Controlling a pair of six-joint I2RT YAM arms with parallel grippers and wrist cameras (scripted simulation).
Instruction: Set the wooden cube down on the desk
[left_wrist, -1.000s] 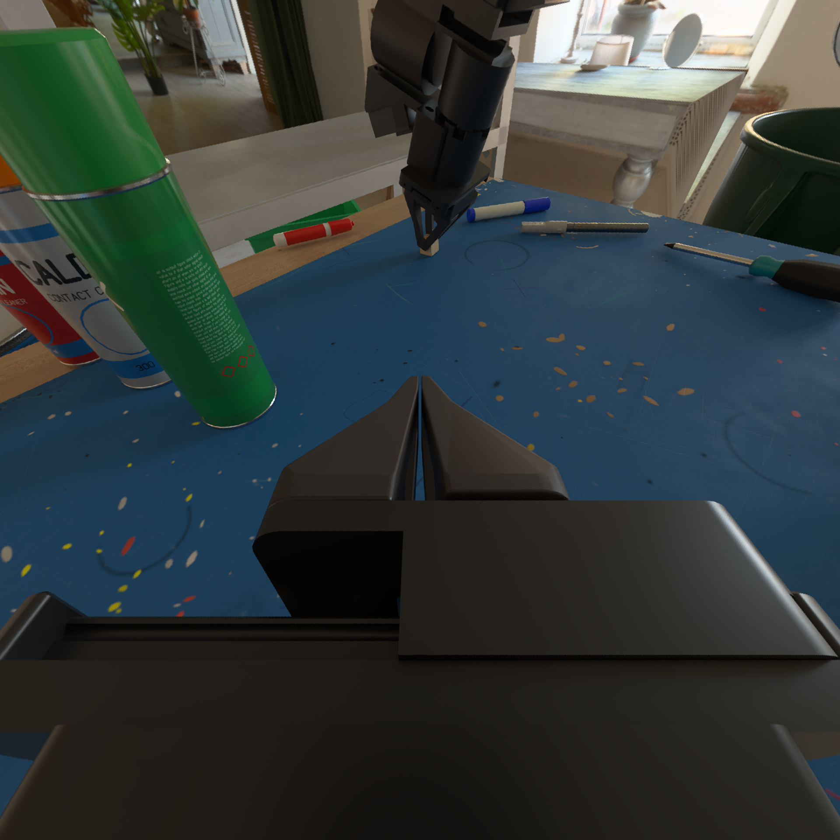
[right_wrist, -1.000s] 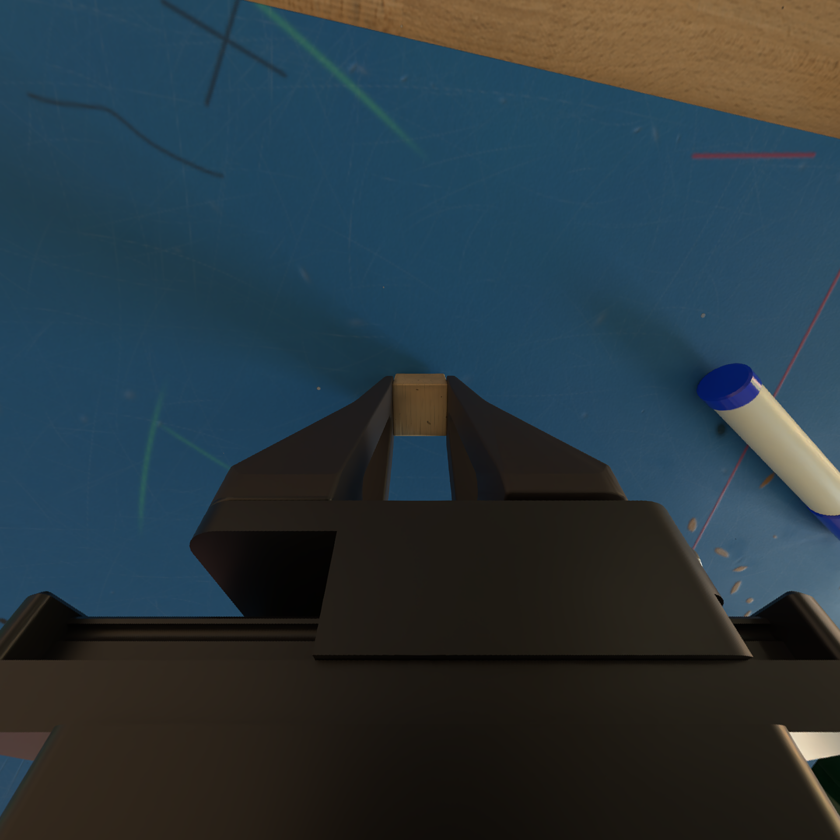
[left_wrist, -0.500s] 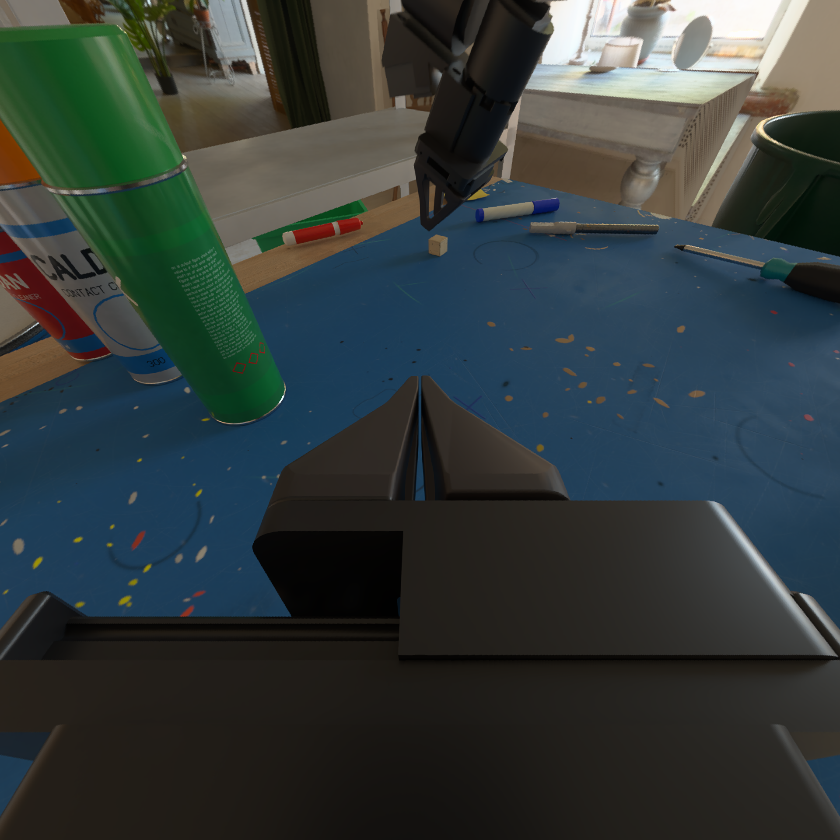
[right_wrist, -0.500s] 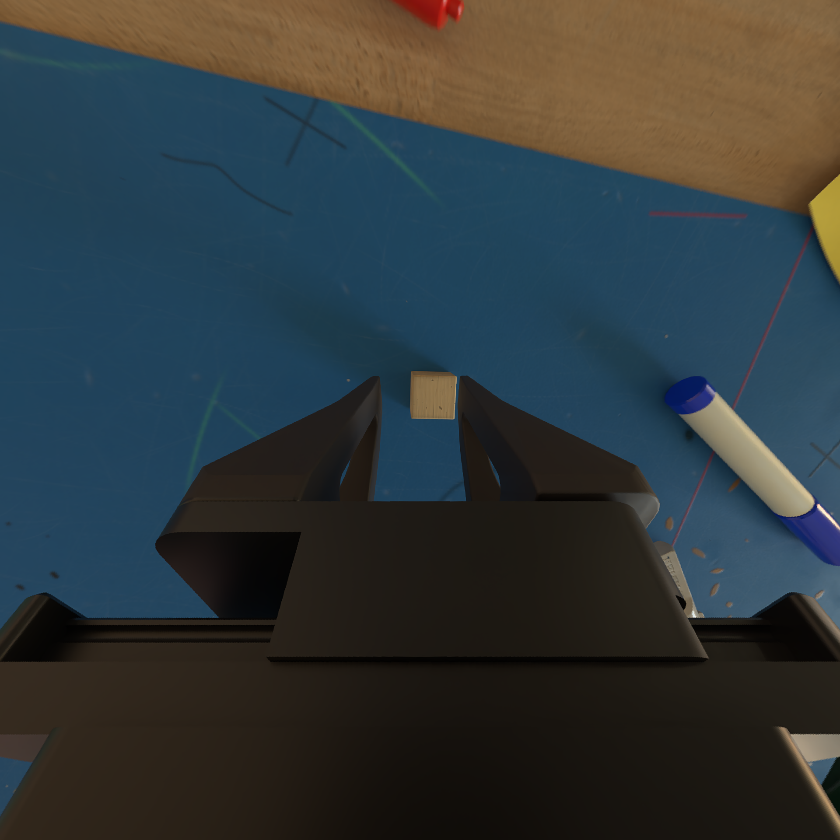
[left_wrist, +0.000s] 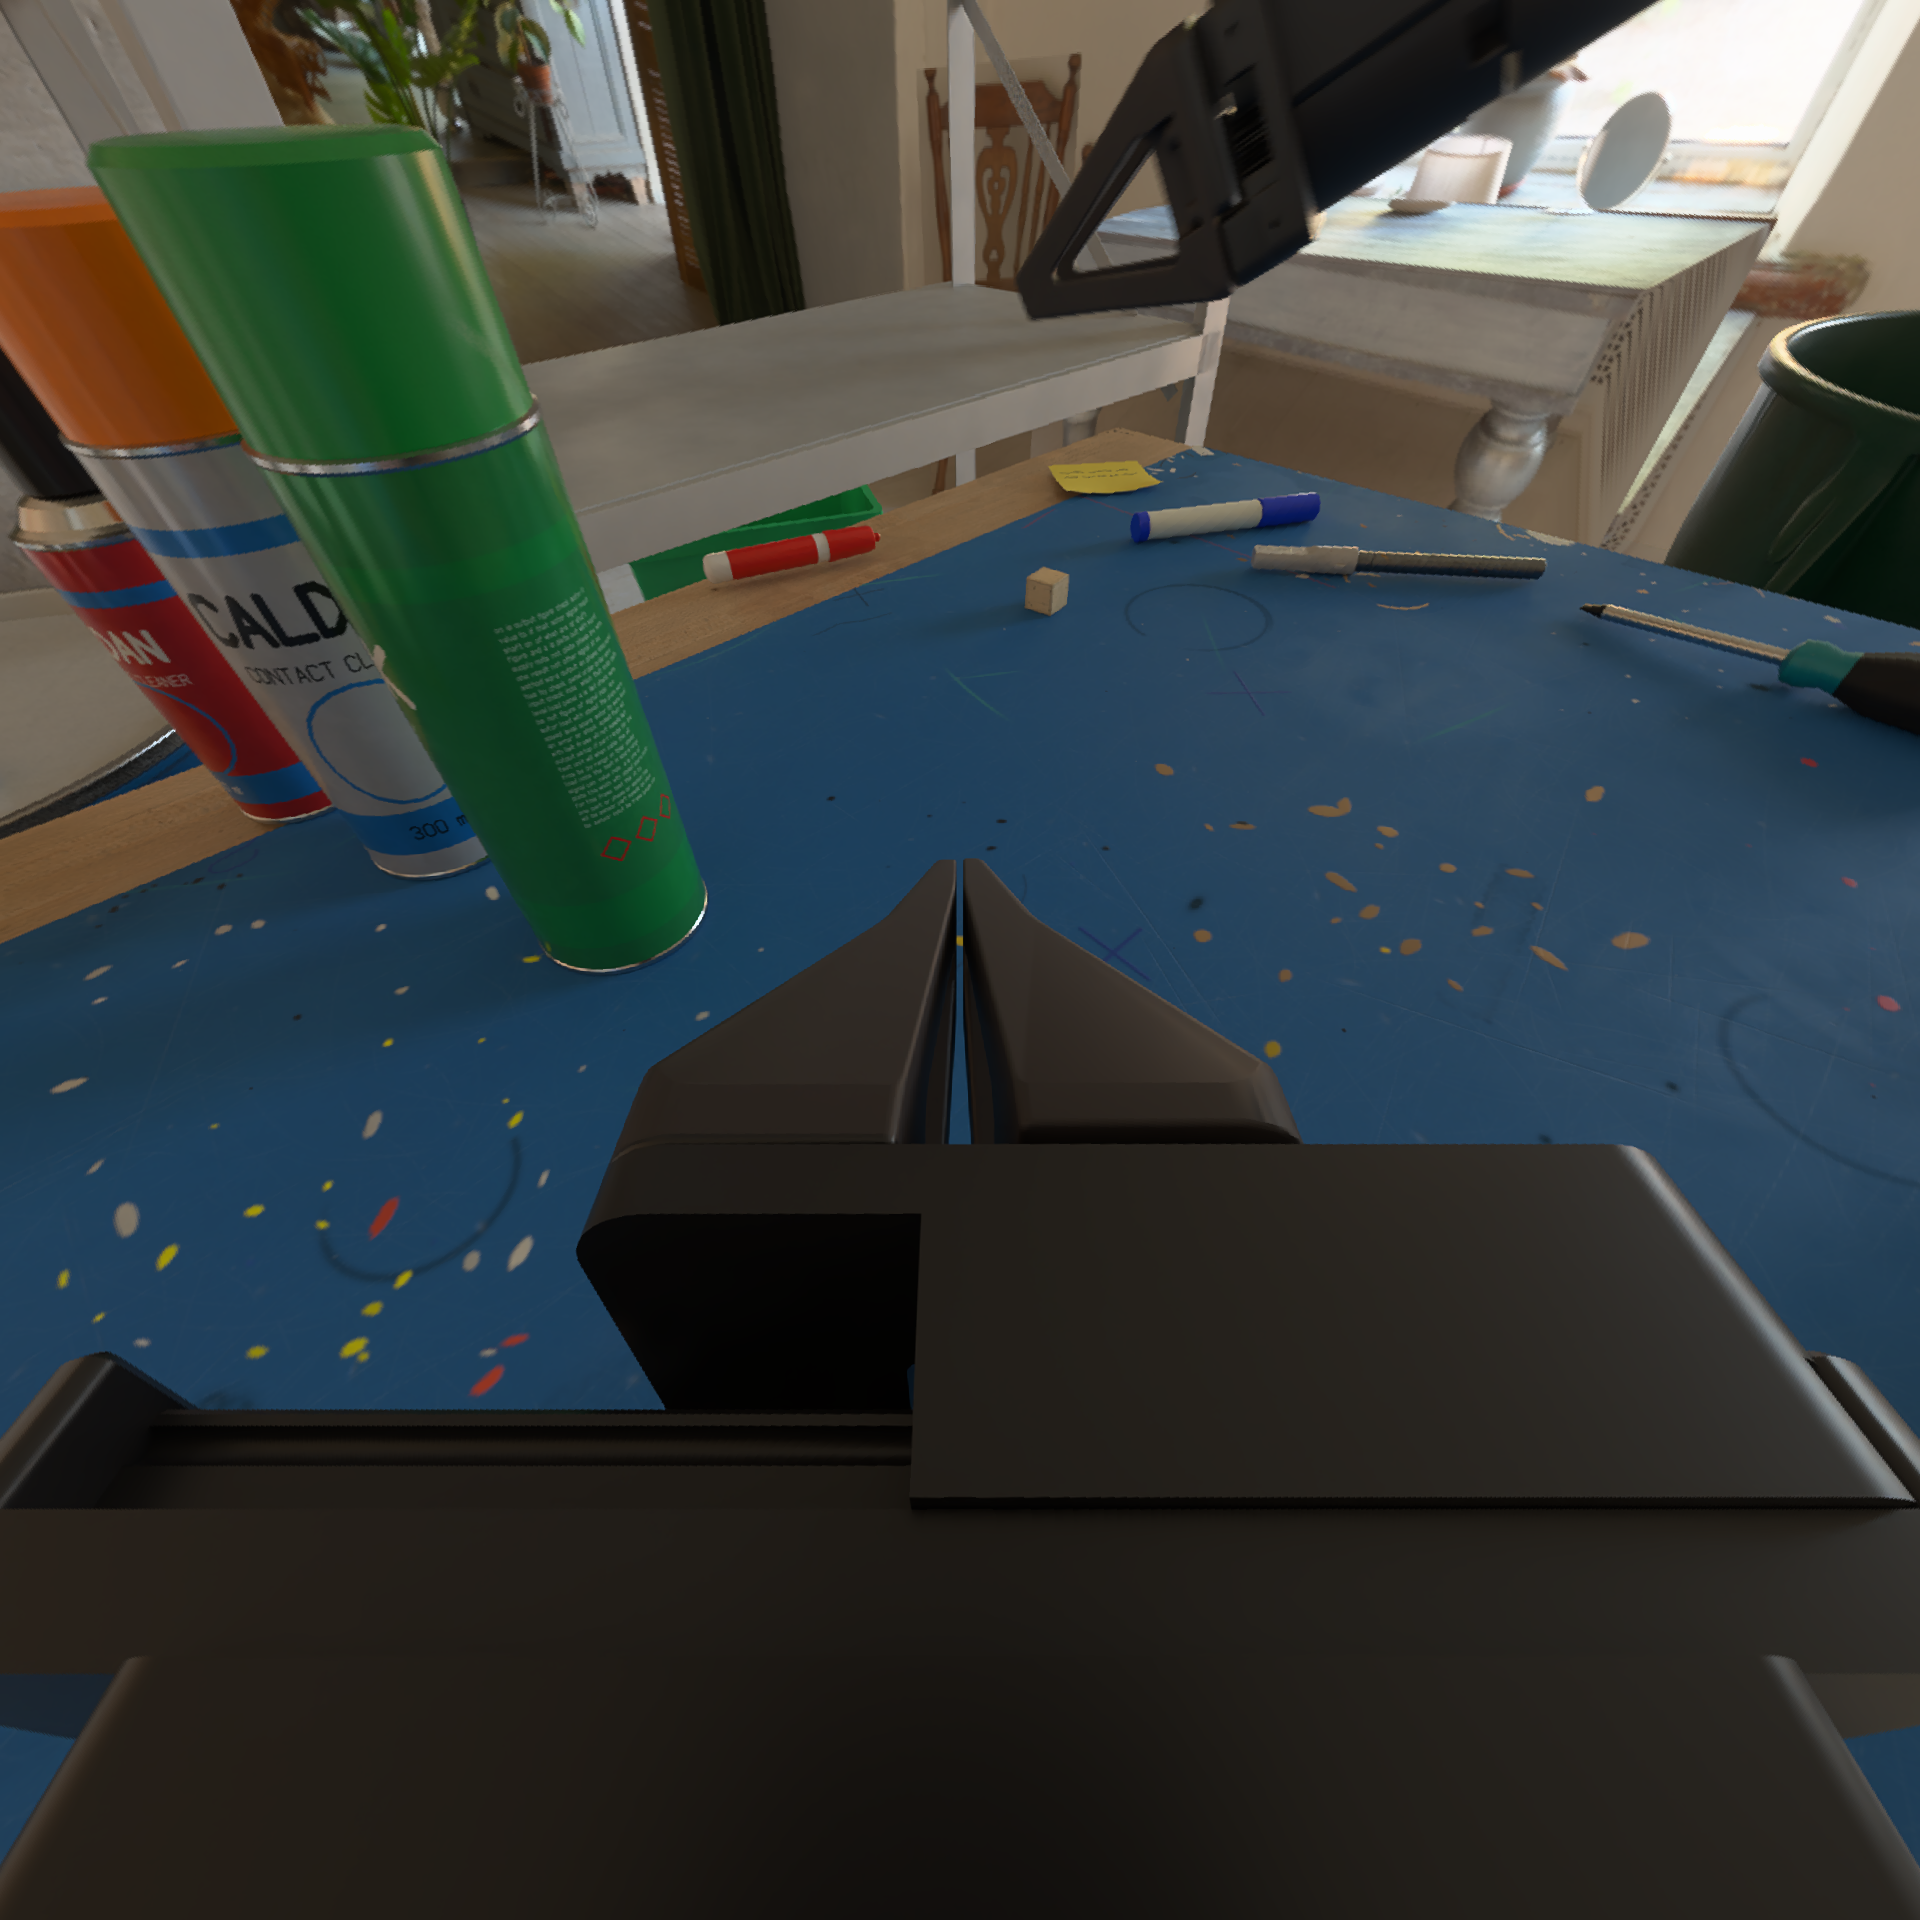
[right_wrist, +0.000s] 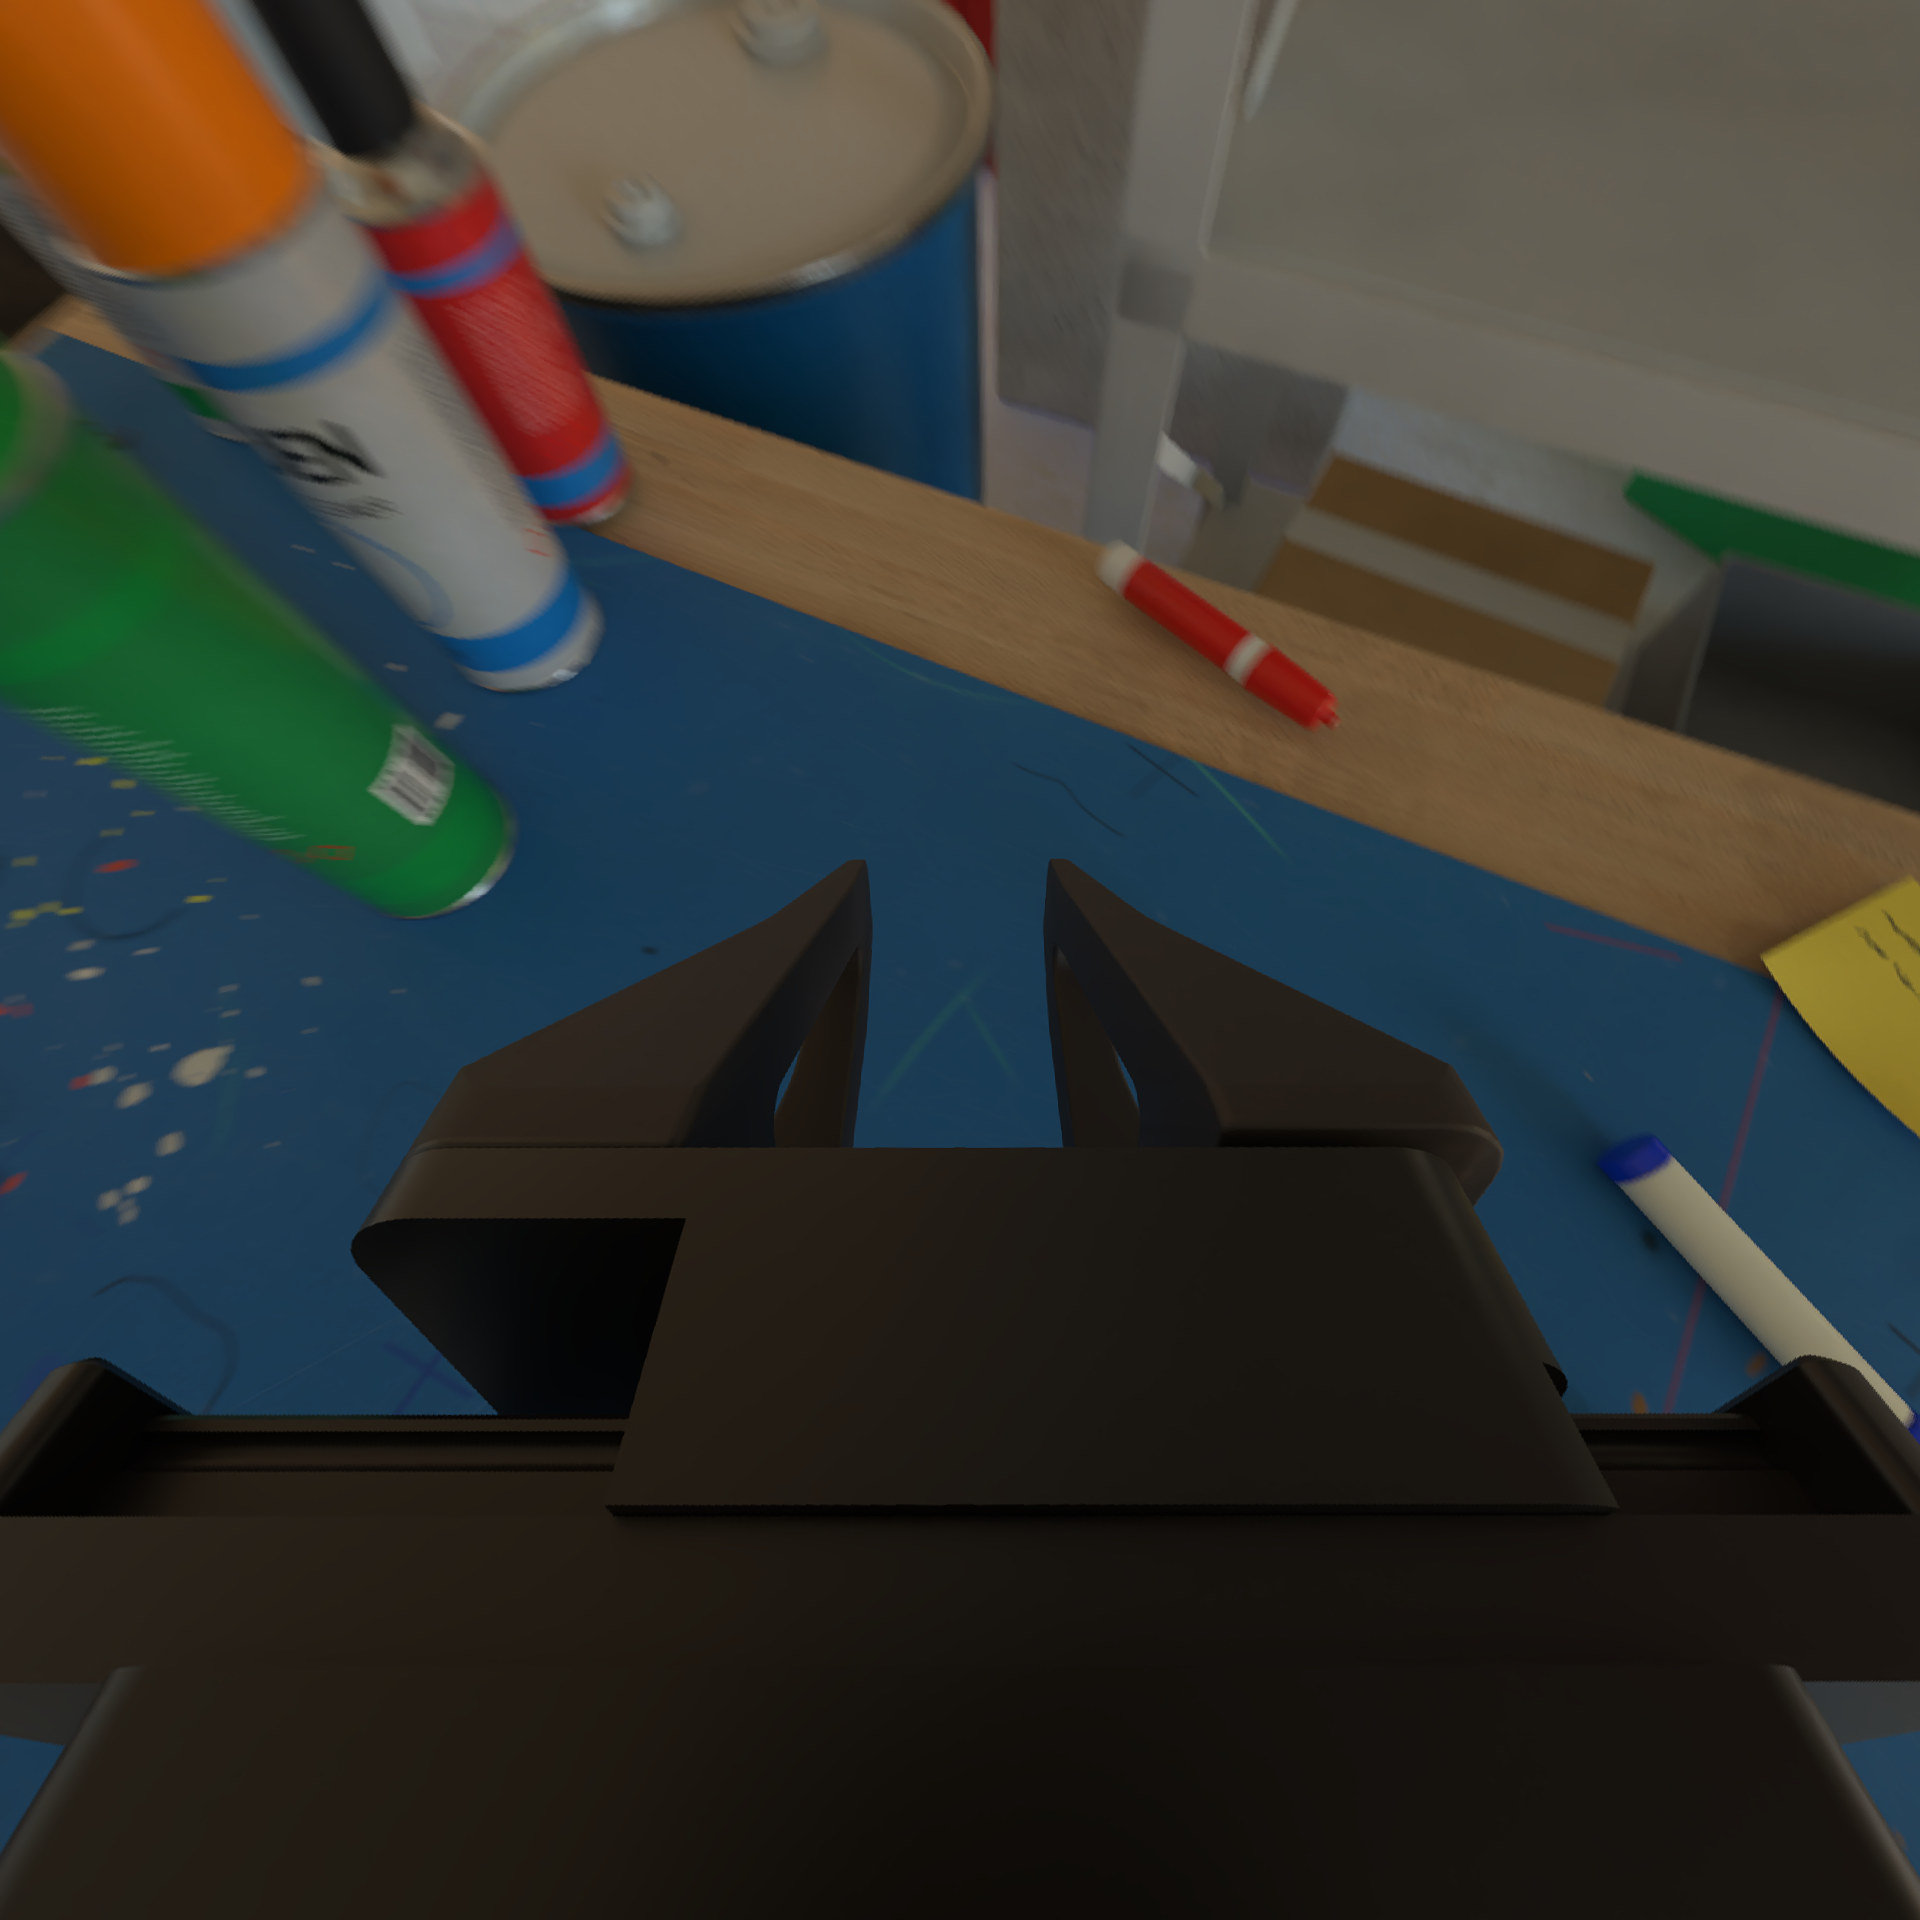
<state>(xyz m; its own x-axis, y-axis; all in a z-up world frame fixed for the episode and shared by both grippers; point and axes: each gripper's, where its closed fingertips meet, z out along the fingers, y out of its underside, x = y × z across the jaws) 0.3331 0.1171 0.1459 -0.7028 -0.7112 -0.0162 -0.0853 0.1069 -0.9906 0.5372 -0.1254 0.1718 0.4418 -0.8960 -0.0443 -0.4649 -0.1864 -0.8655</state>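
The small wooden cube (left_wrist: 1045, 590) rests alone on the blue desk mat (left_wrist: 1351, 831) at the far side, in the left wrist view. It does not show in the right wrist view. My right gripper (right_wrist: 956, 868) is open and empty, raised above the mat; in the left wrist view it (left_wrist: 1039, 281) hangs high above and behind the cube, tilted. My left gripper (left_wrist: 958, 868) is shut and empty, low over the middle of the mat, well short of the cube.
A green spray can (left_wrist: 416, 540), a white and orange can (left_wrist: 239, 582) and a red can (left_wrist: 135, 644) stand at the left. A red marker (left_wrist: 790, 553), a blue marker (left_wrist: 1226, 516), a grey pen (left_wrist: 1397, 561), a screwdriver (left_wrist: 1766, 660), a yellow note (left_wrist: 1103, 477) and a green bin (left_wrist: 1829, 468) lie around the far edge.
My right gripper opened and let go of the cube on the mat, then rose and swung away up and to the right. The left gripper stayed shut, its view shifting slightly.
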